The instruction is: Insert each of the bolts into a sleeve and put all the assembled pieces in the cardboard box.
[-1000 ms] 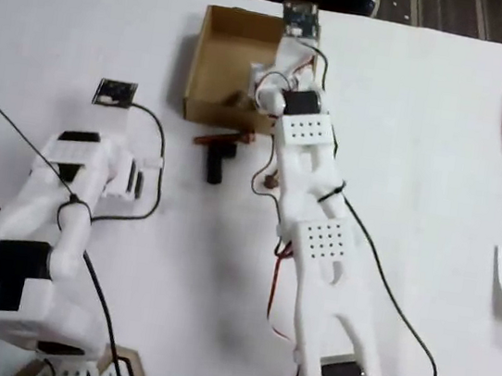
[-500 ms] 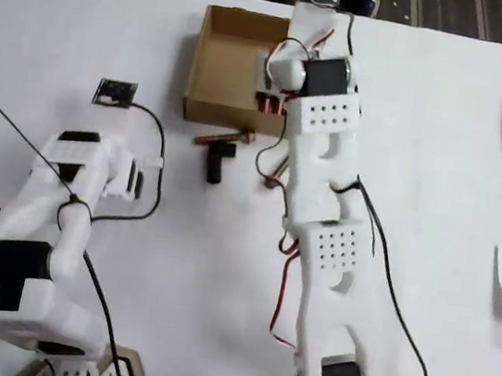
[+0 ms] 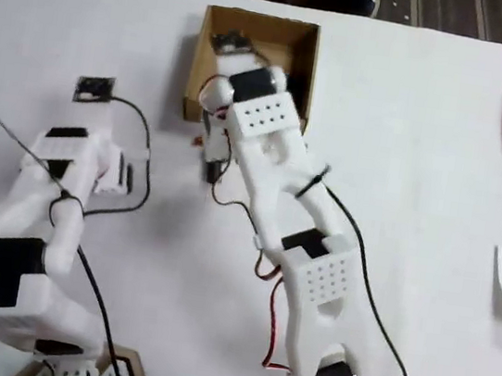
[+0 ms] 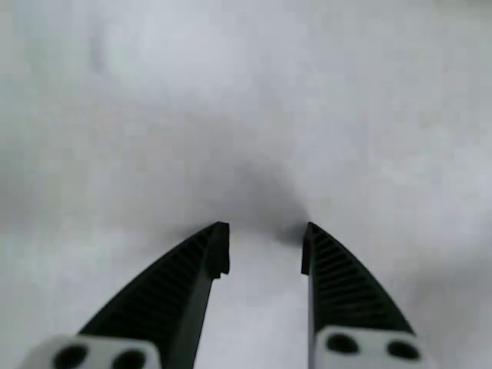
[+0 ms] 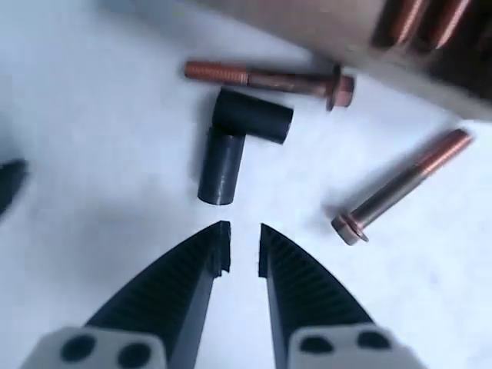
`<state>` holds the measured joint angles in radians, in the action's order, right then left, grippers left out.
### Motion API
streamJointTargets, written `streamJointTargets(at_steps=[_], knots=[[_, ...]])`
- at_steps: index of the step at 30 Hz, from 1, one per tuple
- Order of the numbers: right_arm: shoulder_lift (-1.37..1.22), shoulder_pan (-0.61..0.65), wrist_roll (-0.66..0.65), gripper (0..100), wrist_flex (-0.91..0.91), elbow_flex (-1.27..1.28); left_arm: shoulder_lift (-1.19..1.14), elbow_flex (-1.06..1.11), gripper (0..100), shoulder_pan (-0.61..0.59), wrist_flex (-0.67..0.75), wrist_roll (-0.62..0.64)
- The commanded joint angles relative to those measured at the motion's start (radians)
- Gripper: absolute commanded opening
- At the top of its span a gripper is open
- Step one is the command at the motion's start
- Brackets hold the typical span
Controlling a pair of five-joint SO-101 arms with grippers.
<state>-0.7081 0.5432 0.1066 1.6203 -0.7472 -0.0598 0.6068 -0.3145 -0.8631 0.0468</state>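
Right end effector, from my right wrist: jaws a narrow gap apart, gripping nothing. It hangs just short of two sleeves that lie touching in an L, so a sleeve looks like my next pick. One bolt lies beyond them by the box, another bolt nearby, both loose on the desk. Left wrist: left end effector partly open, empty, parked over bare desk. High view: my right arm reaches to the box front.

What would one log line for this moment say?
right tool: slightly open, empty, near two black sleeves | two bolts: loose on table, unsleeved | left tool: open, empty, over table
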Motion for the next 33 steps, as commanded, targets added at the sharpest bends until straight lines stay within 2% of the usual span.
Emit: streamJointTargets(at_steps=[1,4,12,18,29,31,33], knots=[[0.054,0.01,0.06,5.2,-0.085,0.055,0.005,-0.039,17,-0.035,-0.002,0.014],[0.012,0.013,0.118,5.2,-0.107,0.049,0.005,-0.039,17,-0.035,-0.002,0.014],[-0.139,0.054,0.121,6.0,-0.105,-0.094,0.003,-0.039,17,-0.034,0.0,0.011],[-0.24,0.05,0.121,17.5,-0.097,-0.209,0.003,-0.039,17,-0.034,0.0,0.011],[-0.332,0.051,0.129,17.6,-0.101,-0.236,0.003,-0.039,17,-0.034,0.0,0.011],[-0.338,0.051,0.129,14.8,-0.073,-0.235,0.003,-0.039,17,-0.034,0.0,0.011],[-0.335,0.051,0.126,5.0,-0.038,-0.236,0.003,-0.039,17,-0.034,0.0,0.011]])
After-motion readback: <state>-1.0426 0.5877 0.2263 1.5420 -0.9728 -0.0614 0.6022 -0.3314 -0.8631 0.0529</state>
